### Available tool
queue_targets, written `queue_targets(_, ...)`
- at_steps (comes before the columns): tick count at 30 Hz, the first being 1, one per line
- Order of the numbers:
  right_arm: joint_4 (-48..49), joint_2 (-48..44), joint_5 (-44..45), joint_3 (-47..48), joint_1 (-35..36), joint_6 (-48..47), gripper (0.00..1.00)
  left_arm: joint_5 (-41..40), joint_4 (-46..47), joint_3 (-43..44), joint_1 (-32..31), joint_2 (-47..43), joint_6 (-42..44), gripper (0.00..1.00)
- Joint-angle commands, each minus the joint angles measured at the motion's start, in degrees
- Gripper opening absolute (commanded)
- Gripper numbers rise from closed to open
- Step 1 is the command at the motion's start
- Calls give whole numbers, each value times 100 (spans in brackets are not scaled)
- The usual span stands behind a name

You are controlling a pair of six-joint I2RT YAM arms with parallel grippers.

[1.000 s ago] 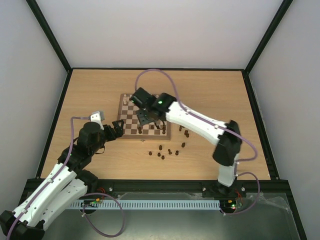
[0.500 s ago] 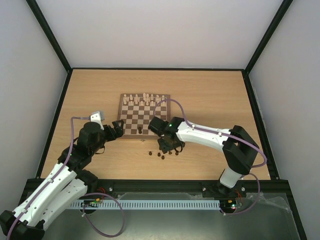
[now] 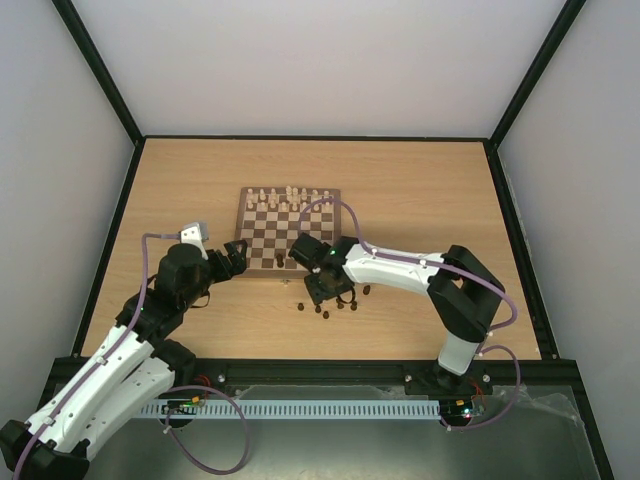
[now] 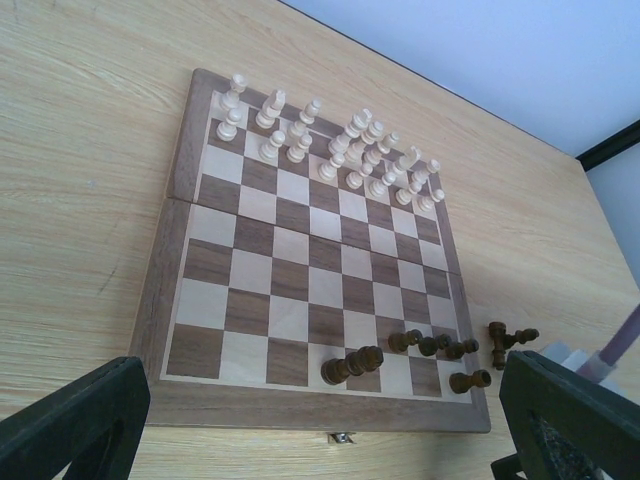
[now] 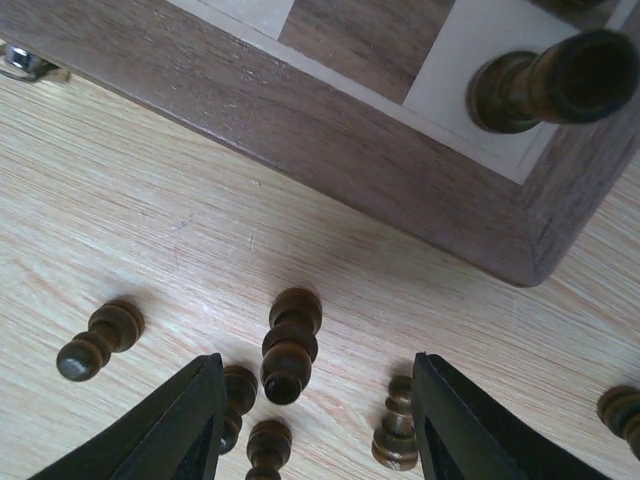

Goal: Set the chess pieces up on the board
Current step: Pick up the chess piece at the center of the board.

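Observation:
The board lies mid-table, with cream chessmen on its far rows. A few dark chess pieces stand on its near rows. More dark chess pieces lie loose on the table off its near right corner. My right gripper hangs low over these. It is open, and its fingers straddle an upright dark piece without touching it; smaller ones lie beside that piece. My left gripper is open and empty at the board's near left corner, facing across the board.
The board's brown frame corner rises just beyond the right gripper, with one dark piece standing on the corner square. A small metal latch sticks out of the board's near edge. Black posts and walls ring the table.
My right arm has swung from over the board back to the loose dark pieces by its near right corner, and its jaws have narrowed slightly. The left arm has not moved.

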Motion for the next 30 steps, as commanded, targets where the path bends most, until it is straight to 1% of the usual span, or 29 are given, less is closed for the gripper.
queue_targets(1,-26,186,-71,136,41,10,51,-60,-63,-13,38,20,-9,99)
queue_targets(9,26,403,-79,197,32,-35,36,-69,-61,-14,37,22,-13,99)
queue_targets(12,28,418,-79,227,32,-40,28,-60,-61,-17,37,24,-12,99)
queue_targets(14,6,405,-73,253,34,-40,21,-60,-58,-13,37,21,-10,99)
queue_targets(18,-89,344,-33,330,34,-45,13,-60,-68,-9,39,16,-11,99)
queue_targets(24,-291,183,166,594,28,-65,12,-51,-73,-15,37,0,-22,99)
queue_targets(30,-574,450,280,1271,-19,-242,13,-60,-81,-17,37,-12,-18,99)
